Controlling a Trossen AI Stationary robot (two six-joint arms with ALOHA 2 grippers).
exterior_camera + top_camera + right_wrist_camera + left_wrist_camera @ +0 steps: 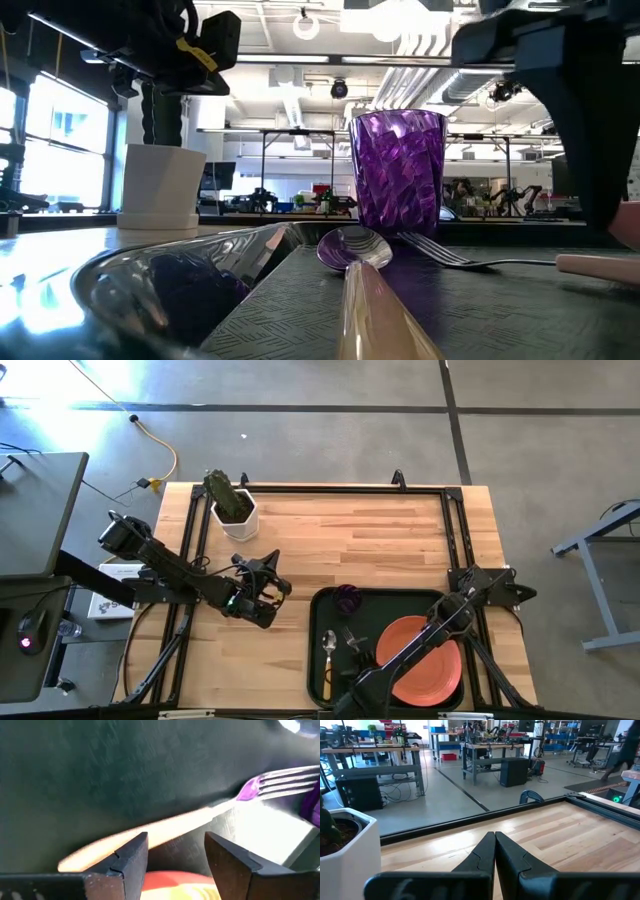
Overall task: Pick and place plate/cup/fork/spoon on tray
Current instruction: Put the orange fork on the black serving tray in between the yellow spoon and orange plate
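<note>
The dark green tray [330,600] lies at the table's near right. On it are the orange plate [425,660], the purple cup [347,597] standing upright at the far left corner, the spoon [328,658] along the left rim, and the fork [165,827]. The fork lies flat with its tines [285,777] toward the cup. My right gripper [176,840] is open, low over the tray, with the fork's handle ahead of its fingertips, not between them. My left gripper [262,586] is shut and empty above the bare table, left of the tray.
A white pot [236,515] with a green plant stands at the table's far left. A black frame [330,490] runs along the table's far and side edges. Bare wood lies between the pot and the tray.
</note>
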